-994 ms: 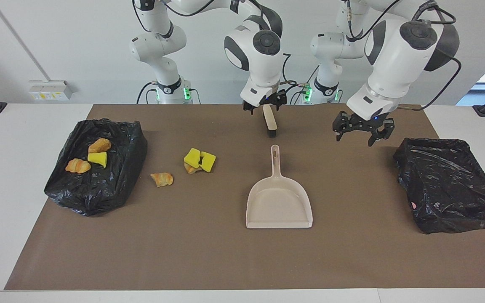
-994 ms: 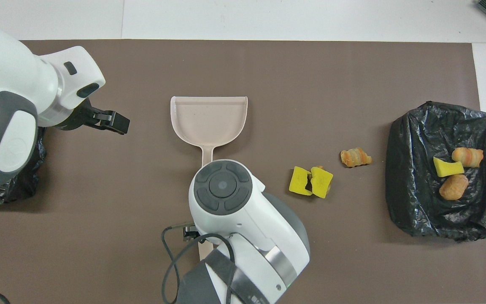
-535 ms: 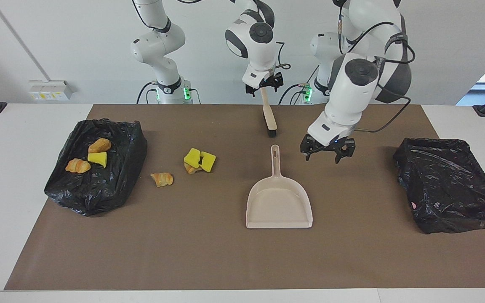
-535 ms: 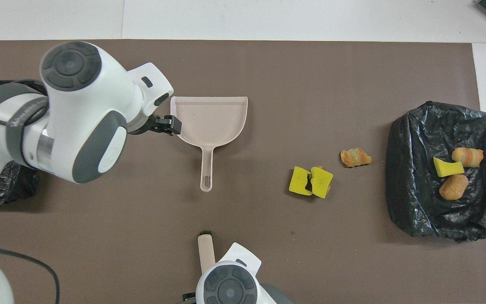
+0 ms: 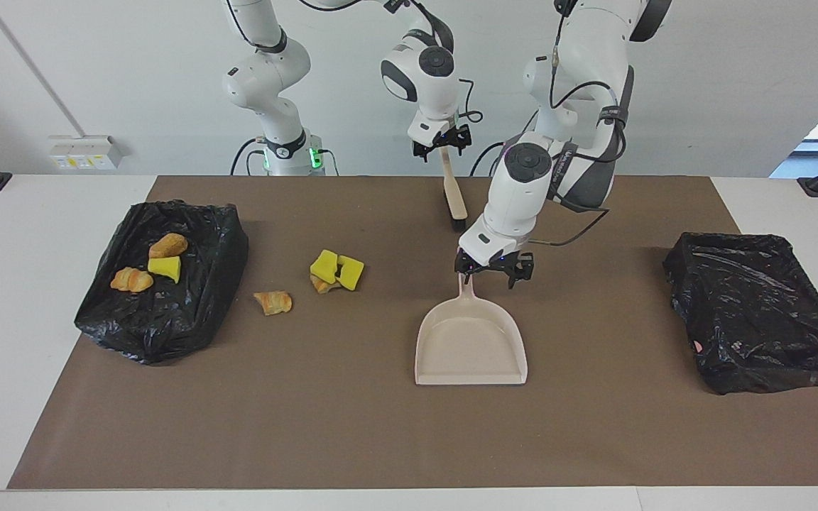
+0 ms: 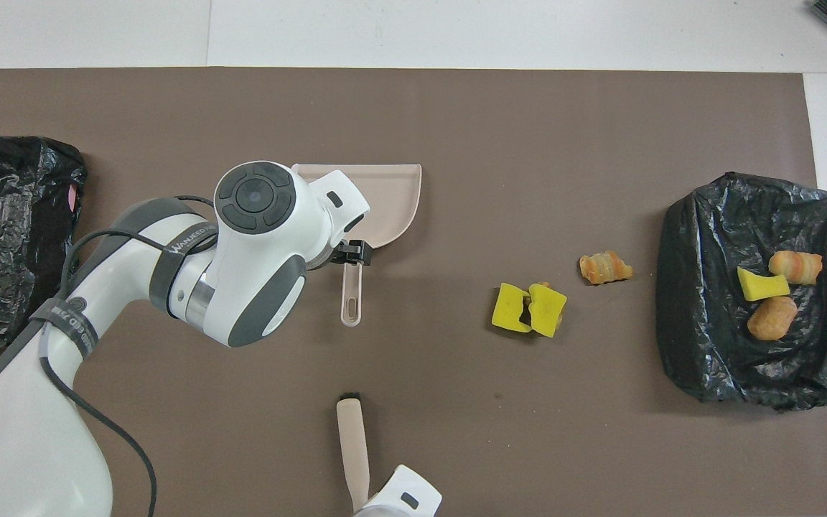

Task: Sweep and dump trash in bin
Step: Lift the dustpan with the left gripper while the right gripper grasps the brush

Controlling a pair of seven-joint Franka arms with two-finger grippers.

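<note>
Over the dustpan [image 5: 471,345] handle, your left gripper [image 5: 493,267] hangs with its fingers spread wide and nothing between them, placed, I judge, to drop onto the handle and take hold so the pan can be carried to the mess. Your right gripper [image 5: 440,145] is up near the robots, at the top of the hand brush [image 5: 454,201]; the brush has its tip near or on the mat, and from these views you cannot tell whether the fingers have hold of it.

Loose trash [image 5: 336,271] lies on the mat toward the right arm's end: two yellow sponge pieces touching a brown lump, with a croissant piece [image 5: 273,301] just beside them. Three more pieces already rest on the black bin bag [image 5: 196,298] at that end. A second black bin bag [image 5: 757,312] sits at the left arm's end. Nothing lies between dustpan and loose trash to block a sweep.
</note>
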